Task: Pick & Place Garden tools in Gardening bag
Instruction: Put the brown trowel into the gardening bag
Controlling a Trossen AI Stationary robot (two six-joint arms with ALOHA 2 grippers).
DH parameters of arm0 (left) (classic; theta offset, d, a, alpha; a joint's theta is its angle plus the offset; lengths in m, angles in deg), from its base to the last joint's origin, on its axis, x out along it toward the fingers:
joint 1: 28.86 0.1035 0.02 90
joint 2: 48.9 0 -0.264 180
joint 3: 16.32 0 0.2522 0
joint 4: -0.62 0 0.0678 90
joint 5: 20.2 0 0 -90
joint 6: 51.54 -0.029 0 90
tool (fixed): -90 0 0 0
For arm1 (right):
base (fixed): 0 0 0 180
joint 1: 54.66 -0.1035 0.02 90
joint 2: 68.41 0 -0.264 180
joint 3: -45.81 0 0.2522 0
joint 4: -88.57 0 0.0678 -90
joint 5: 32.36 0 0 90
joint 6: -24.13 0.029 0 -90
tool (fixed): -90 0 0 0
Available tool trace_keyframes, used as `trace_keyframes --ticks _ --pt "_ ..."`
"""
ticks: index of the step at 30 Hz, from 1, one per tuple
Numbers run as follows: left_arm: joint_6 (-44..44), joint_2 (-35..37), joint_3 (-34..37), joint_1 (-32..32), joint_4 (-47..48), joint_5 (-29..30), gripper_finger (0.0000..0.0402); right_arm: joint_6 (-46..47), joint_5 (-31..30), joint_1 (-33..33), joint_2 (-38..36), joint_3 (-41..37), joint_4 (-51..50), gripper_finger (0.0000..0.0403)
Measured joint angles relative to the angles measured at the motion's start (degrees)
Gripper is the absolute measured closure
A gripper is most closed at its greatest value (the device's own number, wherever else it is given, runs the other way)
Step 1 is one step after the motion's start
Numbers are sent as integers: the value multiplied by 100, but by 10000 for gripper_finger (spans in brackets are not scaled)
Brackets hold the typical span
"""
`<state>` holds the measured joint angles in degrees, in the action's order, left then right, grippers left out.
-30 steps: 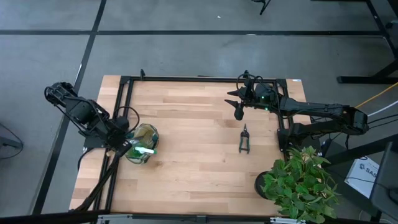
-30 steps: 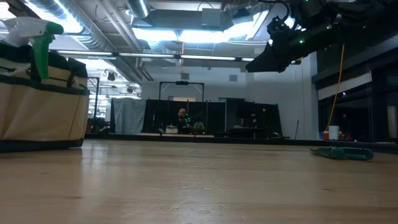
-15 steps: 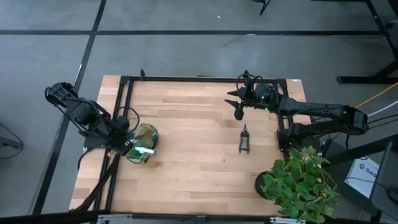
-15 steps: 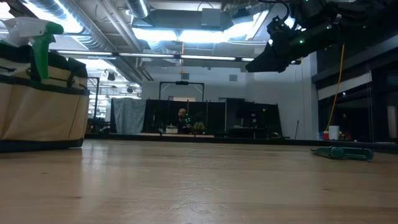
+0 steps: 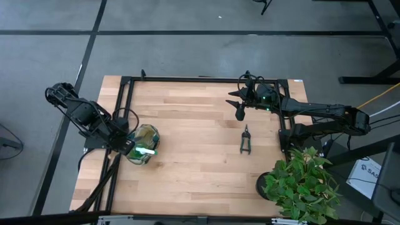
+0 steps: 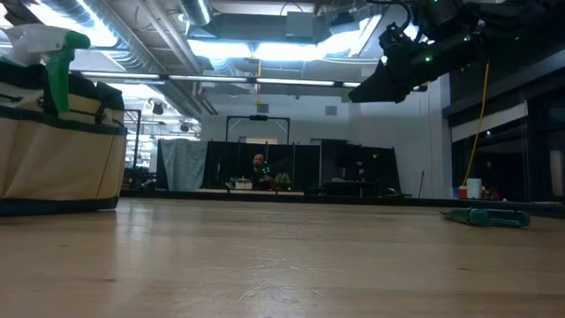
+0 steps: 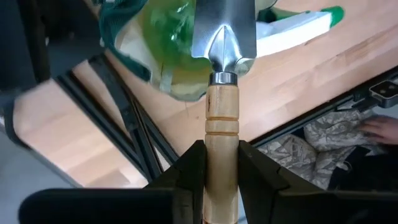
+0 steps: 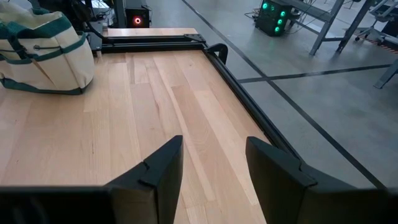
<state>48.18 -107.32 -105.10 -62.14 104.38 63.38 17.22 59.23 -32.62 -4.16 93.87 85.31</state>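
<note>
My left gripper (image 7: 214, 171) is clamped on the wooden handle of one trowel (image 7: 222, 74), whose metal blade points ahead of the jaws into the mouth of the gardening bag (image 5: 143, 144). That single bag sits just beyond the fingertips, near the table (image 5: 194, 156) edge on my left side, close to the black frame rail. One spray bottle (image 5: 145, 150) lies in the bag's top; in the low view its green-and-white head (image 6: 53, 44) stands above the rim.

My right gripper (image 5: 239, 106) hangs above the far half of the table, fingers (image 8: 158, 171) apart with nothing between them. Ahead of these jaws I see a long run of bare wood reaching to the bag, bounded on one side by the frame rail at the table edge.

One pair of pruning shears (image 5: 245, 140) lies flat on the wood, near the right gripper on its nearer side and apart from it, with open board all round. One potted plant (image 5: 302, 184) occupies the near corner on my right, well apart from both jaws.

Count: bag, one; trowel, one; bottle, one; shears, one.
</note>
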Motion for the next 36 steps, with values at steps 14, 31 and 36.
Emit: trace_keyframes --ticks 14,31,36 --pt "675 0 0 0 -23 -158 334 1 -1 0 0 0 0 224" --pt "911 -464 2 2 -670 -213 334 1 -1 0 0 0 0 224" --pt "1113 -560 37 2 -359 -211 334 1 -1 0 0 0 0 224"
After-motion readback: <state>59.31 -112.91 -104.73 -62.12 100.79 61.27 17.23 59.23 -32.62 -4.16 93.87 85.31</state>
